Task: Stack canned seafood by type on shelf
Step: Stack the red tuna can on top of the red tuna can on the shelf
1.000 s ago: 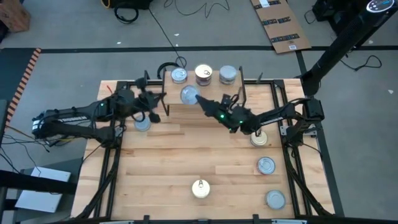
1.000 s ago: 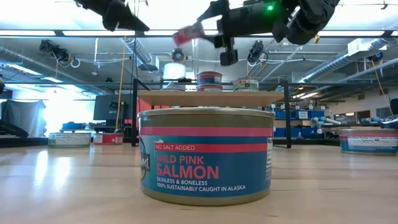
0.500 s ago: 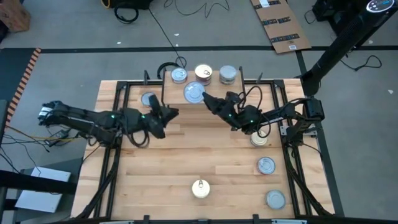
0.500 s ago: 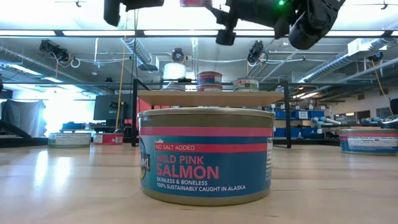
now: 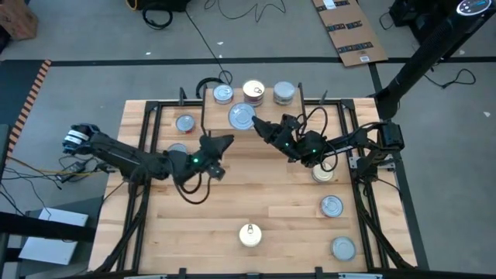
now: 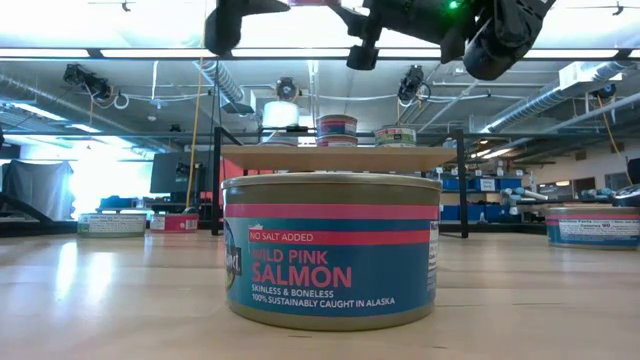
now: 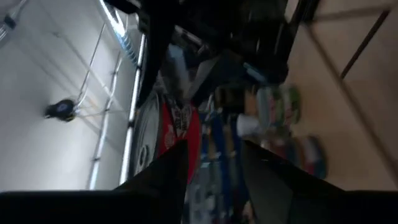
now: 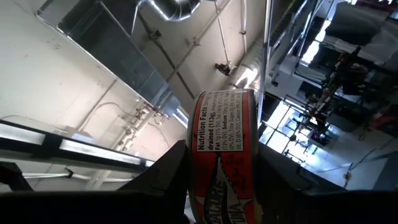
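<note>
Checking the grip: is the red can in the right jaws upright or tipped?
Tipped: the red can lies slanted between the right gripper jaws.

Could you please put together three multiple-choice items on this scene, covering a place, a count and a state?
1. Where is the red-sided can?
A. On the table in front of the shelf
B. In the right hand, raised by the shelf
C. In the left hand

2. How many can tops show on the shelf from above?
A. One
B. Three
C. Six

3. How is the left hand?
A. Shut on a can
B. Resting on the shelf
C. Open and empty

Answers:
1. B: the red-sided can sits between the fingers of the right hand, at the front edge of the shelf.
2. B: three tops line its back.
3. C: the left hand hangs over the table, fingers apart, nothing between them.
</note>
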Robot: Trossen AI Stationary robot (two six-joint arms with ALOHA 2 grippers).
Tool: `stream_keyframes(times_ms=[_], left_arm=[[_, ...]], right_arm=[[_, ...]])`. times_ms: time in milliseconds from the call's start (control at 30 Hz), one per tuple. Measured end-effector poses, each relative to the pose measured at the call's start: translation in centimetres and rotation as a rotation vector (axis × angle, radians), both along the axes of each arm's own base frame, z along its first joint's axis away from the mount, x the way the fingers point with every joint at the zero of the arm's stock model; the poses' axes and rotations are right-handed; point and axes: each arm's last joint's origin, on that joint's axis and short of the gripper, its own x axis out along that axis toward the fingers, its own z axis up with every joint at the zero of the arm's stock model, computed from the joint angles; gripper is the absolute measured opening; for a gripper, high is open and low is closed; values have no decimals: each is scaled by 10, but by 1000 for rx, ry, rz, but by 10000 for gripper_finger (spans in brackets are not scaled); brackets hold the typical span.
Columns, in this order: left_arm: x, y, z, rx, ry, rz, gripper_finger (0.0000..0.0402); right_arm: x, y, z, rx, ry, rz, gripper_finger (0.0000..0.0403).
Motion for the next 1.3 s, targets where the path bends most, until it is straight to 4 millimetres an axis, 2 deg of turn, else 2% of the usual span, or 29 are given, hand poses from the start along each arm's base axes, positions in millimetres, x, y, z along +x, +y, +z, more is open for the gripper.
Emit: stream_keyframes(times_ms=[233, 633, 867, 1067, 1300], left_arm=[[7, -1, 2, 141, 15, 71, 174], [9, 13, 7, 201, 15, 109, 189], [10, 14, 7, 214, 15, 86, 189], [10, 14, 7, 214, 15, 85, 180], [10, 15, 7, 216, 28, 95, 143]], right_arm=[[0, 0, 0, -8, 1, 7, 154], [0, 6, 0, -3, -2, 31, 154], [1, 9, 0, -3, -2, 42, 154], [1, 9, 0, -3, -1, 43, 154], [1, 12, 0, -10, 8, 34, 154]])
